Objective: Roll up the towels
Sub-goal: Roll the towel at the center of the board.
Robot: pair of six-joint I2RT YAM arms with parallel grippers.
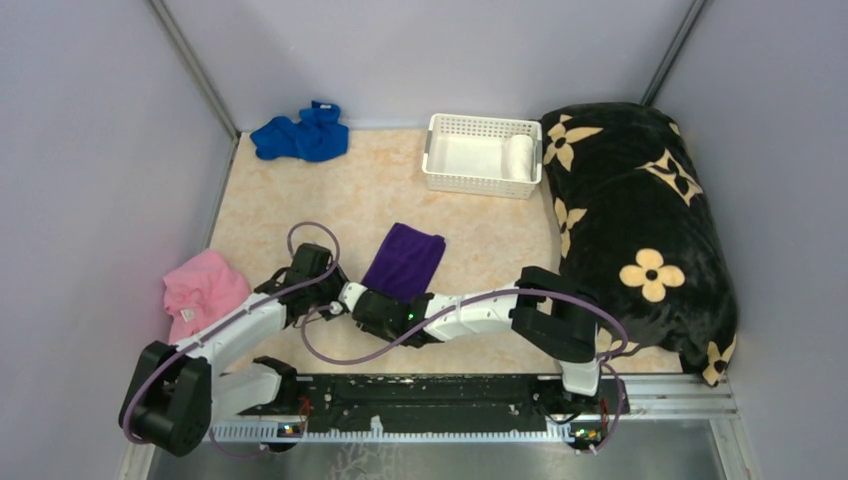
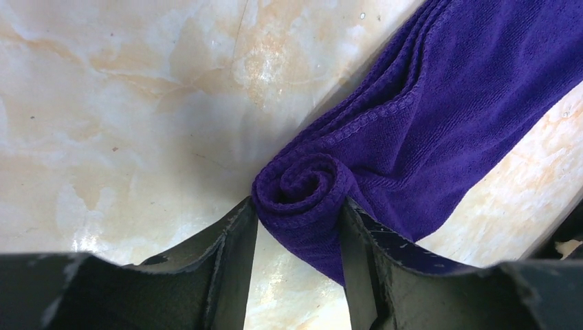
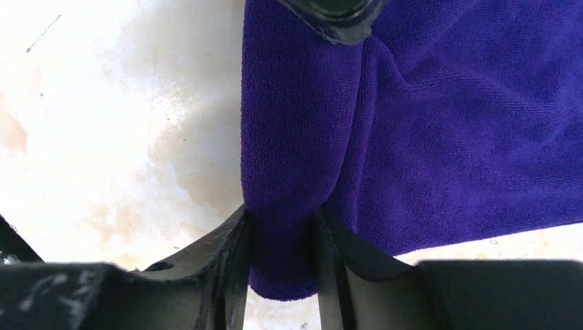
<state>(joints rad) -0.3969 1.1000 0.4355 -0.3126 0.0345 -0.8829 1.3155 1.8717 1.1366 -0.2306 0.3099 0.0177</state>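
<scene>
at the table's centre, toward six o'clock, the purple towel (image 1: 404,259) lies half rolled, its flat tail running off to one o'clock. left gripper (image 2: 298,227) and right gripper (image 3: 280,237) each pinch one end of the coil. both should probably turn together, evenly, keeping the spiral tight and its edges flush.

Premises: a robot test cell in a laboratory. Plain grey partition walls (image 1: 90,150) with metal corner posts (image 1: 195,70) enclose a marble-patterned tabletop (image 1: 330,200). Two arms are bolted to a metal rail (image 1: 440,405) at the table's near edge.
</scene>
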